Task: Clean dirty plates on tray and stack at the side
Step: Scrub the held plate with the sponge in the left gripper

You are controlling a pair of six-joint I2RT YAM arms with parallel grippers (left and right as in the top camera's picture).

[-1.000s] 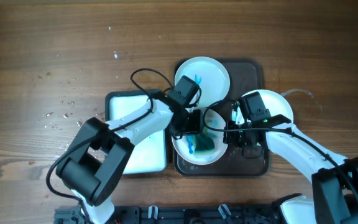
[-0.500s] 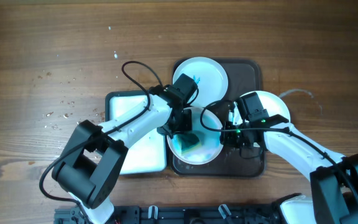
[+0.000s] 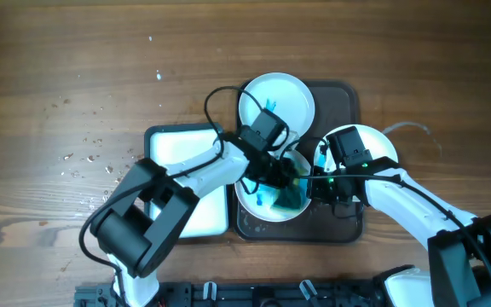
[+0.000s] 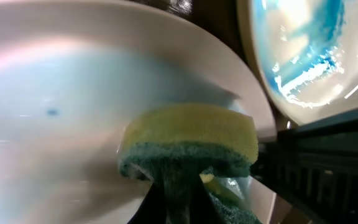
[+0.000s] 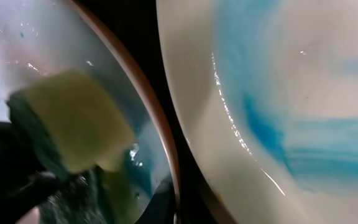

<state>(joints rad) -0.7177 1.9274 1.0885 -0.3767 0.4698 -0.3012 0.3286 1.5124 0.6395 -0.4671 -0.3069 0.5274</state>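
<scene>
We saw left gripper point(image 3: 280, 181) clamped on yellow-green sponge point(image 4: 191, 140), pressed into near plate point(image 3: 247, 206) on dark brown tray point(image 3: 348, 228); plate lay directly beneath it; right gripper point(image 3: 318, 184) closed, seemingly pinching that plate's right rim; left arm nearer smeared centre.
</scene>
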